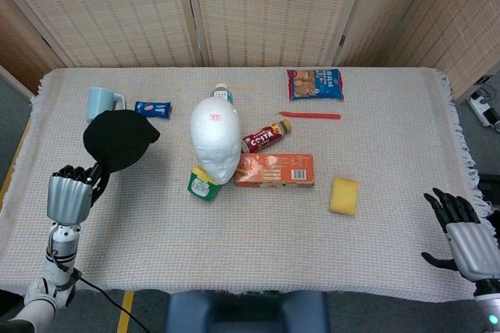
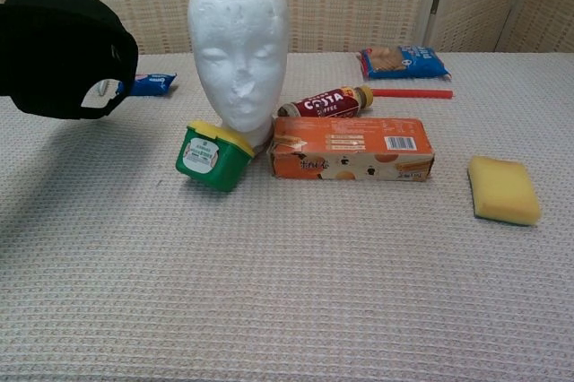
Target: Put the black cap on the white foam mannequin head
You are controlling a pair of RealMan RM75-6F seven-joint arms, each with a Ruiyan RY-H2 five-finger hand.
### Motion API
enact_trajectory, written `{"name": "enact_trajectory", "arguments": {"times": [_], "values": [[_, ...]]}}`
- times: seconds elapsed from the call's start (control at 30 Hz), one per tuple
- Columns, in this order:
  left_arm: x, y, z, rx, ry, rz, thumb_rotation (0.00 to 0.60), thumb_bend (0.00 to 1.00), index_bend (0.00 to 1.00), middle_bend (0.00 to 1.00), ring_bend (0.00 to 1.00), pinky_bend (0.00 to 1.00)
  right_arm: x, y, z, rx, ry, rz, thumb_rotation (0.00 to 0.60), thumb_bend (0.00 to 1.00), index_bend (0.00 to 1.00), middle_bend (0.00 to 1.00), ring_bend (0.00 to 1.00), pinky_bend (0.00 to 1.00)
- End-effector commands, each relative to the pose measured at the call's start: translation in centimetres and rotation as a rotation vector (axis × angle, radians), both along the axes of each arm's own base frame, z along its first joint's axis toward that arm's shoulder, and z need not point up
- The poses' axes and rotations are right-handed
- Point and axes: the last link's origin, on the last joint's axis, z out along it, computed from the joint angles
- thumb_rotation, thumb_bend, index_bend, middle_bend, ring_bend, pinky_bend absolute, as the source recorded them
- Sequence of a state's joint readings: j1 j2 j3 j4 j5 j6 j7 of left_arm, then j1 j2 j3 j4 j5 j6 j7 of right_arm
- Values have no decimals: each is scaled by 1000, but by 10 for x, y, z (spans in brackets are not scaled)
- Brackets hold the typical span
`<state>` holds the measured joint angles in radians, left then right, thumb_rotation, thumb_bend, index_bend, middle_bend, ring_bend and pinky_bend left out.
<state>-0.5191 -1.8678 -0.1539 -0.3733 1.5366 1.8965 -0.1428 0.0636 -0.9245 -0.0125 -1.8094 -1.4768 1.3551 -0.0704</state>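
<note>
left robot hand [image 1: 69, 196]: grips black cap [image 1: 117, 138], lifted off table [image 1: 258, 223]
right robot hand [image 1: 461, 231]: empty, fingers spread
mannequin head [image 1: 216, 139]: upright, bare

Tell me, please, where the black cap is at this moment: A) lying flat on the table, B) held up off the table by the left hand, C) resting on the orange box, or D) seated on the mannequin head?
B: the left hand holds the black cap raised above the cloth, left of the bare mannequin head.
</note>
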Motion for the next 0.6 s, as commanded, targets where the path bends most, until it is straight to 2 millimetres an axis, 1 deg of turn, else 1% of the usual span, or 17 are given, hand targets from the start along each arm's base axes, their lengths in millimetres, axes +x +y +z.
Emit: {"name": "enact_trajectory", "arguments": {"times": [0.03,0.2,0.33,0.47,0.6], "values": [[30,26,15,67,34,-77,600,544,780,1000,1000,1000,-1,-1,2,-2,-4,-11,600,68,0,0,0,0],[66,48,22,109,28,-129,600,545,780,1000,1000,1000,-3,-3,2,3,-6,-22,600,67,0,0,0,0],[93,61,22,122,10,-160,600,547,780,1000,1000,1000,-3,-5,3,1,-10,-27,600,67,0,0,0,0],[118,67,13,109,14,-191,600,547,780,1000,1000,1000,-4,-7,4,-5,-16,-31,600,68,0,0,0,0],[146,67,-3,81,17,-245,600,547,780,1000,1000,1000,-6,-9,5,-1,-16,-42,600,67,0,0,0,0]]}}
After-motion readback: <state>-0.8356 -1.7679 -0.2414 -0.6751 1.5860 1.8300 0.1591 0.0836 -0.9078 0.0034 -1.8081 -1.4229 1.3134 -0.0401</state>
